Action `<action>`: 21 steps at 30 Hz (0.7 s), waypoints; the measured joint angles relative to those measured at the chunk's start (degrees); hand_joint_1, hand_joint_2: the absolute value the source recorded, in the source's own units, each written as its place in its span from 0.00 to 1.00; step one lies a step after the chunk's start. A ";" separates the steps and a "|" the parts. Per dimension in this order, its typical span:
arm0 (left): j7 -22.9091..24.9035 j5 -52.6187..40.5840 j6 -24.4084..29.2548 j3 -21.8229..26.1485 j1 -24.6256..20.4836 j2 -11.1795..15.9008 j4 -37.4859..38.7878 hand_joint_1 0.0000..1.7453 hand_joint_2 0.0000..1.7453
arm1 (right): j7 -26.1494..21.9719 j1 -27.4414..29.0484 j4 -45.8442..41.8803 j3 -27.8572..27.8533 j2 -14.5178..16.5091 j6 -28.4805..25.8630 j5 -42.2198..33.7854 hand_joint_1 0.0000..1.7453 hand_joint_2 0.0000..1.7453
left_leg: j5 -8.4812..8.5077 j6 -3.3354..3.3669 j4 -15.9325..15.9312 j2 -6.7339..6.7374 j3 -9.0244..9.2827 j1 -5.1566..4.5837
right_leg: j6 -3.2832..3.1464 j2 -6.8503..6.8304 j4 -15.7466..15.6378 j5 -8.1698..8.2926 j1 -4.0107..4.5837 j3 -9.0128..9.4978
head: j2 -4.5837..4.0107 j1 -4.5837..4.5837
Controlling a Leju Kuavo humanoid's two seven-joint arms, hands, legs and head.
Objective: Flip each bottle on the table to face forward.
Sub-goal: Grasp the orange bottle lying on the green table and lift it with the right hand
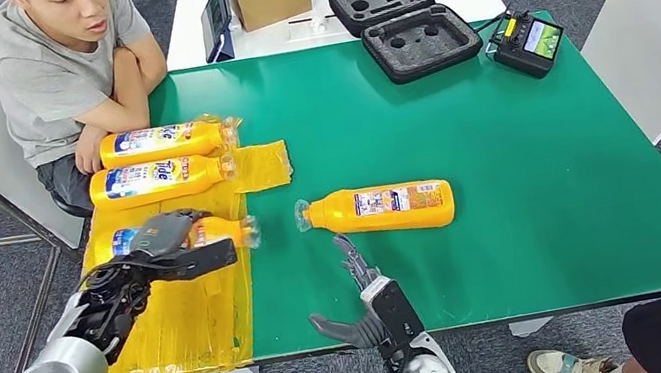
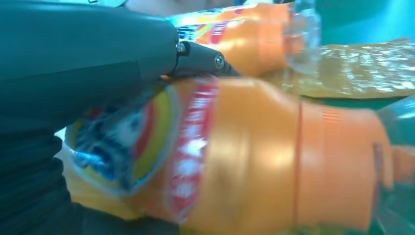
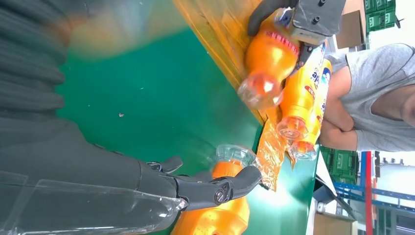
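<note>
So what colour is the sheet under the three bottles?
Yellow. The sheet lies on the green table, clearest in the head view.

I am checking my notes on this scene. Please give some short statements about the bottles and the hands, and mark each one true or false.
1. The left hand grips an orange bottle over the yellow sheet. True.
2. The right hand holds the lone orange bottle on the green mat. False: it is open, just short of that bottle.
3. Four orange bottles lie on the table. True.
4. The black foam case is closed. False: it lies open.
5. The lone bottle stands upright. False: it lies on its side.
</note>
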 joint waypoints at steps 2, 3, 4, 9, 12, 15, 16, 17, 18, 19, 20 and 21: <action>0.22 0.01 -0.34 -0.47 -0.03 -0.65 0.00 0.00 1.00 | 0.00 0.03 -0.01 -0.01 -0.20 -0.26 0.00 0.00 1.00 | 0.00 0.00 0.00 0.00 -0.01 0.00 | 0.00 0.00 0.00 0.00 0.00 0.00 | 0.00 0.01; 0.32 0.04 -0.40 -0.71 -0.05 -0.86 0.00 0.00 1.00 | 0.00 0.05 -0.01 -0.01 -0.28 -0.32 0.00 0.00 1.00 | 0.00 0.00 0.00 0.01 -0.01 0.00 | 0.00 0.01 0.00 0.00 0.00 0.00 | 0.00 0.02; 0.38 0.15 -0.43 -0.97 -0.09 -1.02 0.00 0.00 1.00 | 0.00 0.07 -0.01 -0.01 -0.36 -0.35 0.01 0.00 1.00 | 0.00 0.00 0.00 0.02 -0.01 0.00 | 0.01 0.03 0.01 0.00 0.00 0.00 | 0.00 0.01; 0.40 0.62 -0.29 -1.69 -0.29 -1.32 0.00 0.00 1.00 | 0.00 0.11 -0.01 -0.01 -0.75 -0.35 0.07 0.00 1.00 | -0.01 0.00 0.01 0.05 -0.01 0.00 | 0.01 0.06 0.00 0.00 0.01 -0.03 | 0.00 -0.01; 0.65 0.85 0.74 -2.20 -0.31 -1.34 0.00 0.00 1.00 | 0.00 0.11 -0.01 -0.02 -0.84 -0.35 0.10 0.00 1.00 | -0.01 -0.01 0.00 0.05 -0.01 0.01 | 0.01 0.06 0.00 0.00 0.03 -0.03 | 0.00 -0.01; 1.26 1.44 2.56 -2.95 -0.34 -1.34 0.00 0.00 1.00 | 0.00 0.11 -0.01 -0.02 -0.92 -0.35 0.18 0.00 1.00 | -0.01 -0.01 0.00 0.05 -0.01 0.02 | 0.00 0.06 0.01 0.00 0.03 -0.03 | 0.00 -0.01; 1.38 1.71 3.11 -3.12 -0.34 -1.34 0.00 0.00 1.00 | 0.00 0.11 -0.01 -0.02 -0.96 -0.35 0.22 0.00 1.00 | -0.01 -0.01 0.00 0.05 -0.01 0.02 | 0.00 0.06 0.01 0.00 0.03 -0.03 | 0.00 -0.01; 1.43 2.08 3.59 -3.26 -0.34 -1.34 0.00 0.00 1.00 | 0.00 0.12 -0.01 -0.02 -1.01 -0.35 0.28 0.00 1.00 | -0.01 -0.01 0.00 0.05 -0.01 0.02 | 0.00 0.06 0.01 0.00 0.02 -0.03 | 0.00 -0.01; 1.36 2.49 3.99 -3.35 -0.34 -1.33 -0.01 0.00 1.00 | 0.00 0.12 -0.01 -0.02 -1.06 -0.36 0.35 0.00 1.00 | -0.01 -0.01 0.00 0.05 -0.02 0.01 | 0.00 0.06 0.01 0.00 0.02 -0.03 | 0.00 0.00; 1.25 2.81 4.29 -3.41 -0.34 -1.33 -0.02 0.00 1.00 | 0.00 0.12 -0.01 -0.02 -1.11 -0.37 0.42 0.00 1.00 | -0.01 -0.01 0.00 0.04 -0.02 0.01 | 0.00 0.06 0.01 0.00 0.01 -0.02 | 0.00 0.00; 1.13 3.10 4.53 -3.47 -0.33 -1.32 -0.05 0.00 1.00 | 0.00 0.12 -0.01 -0.02 -1.16 -0.38 0.50 0.00 1.00 | -0.01 -0.01 0.00 0.04 -0.02 0.01 | 0.00 0.06 0.01 0.00 0.01 -0.02 | 0.00 0.00; 0.93 3.37 4.81 -3.53 -0.31 -1.31 -0.10 0.00 1.00 | 0.00 0.12 -0.01 -0.02 -1.21 -0.40 0.57 0.00 1.00 | -0.01 -0.01 0.00 0.04 -0.02 0.00 | 0.00 0.06 0.01 0.00 0.00 -0.02 | 0.00 0.00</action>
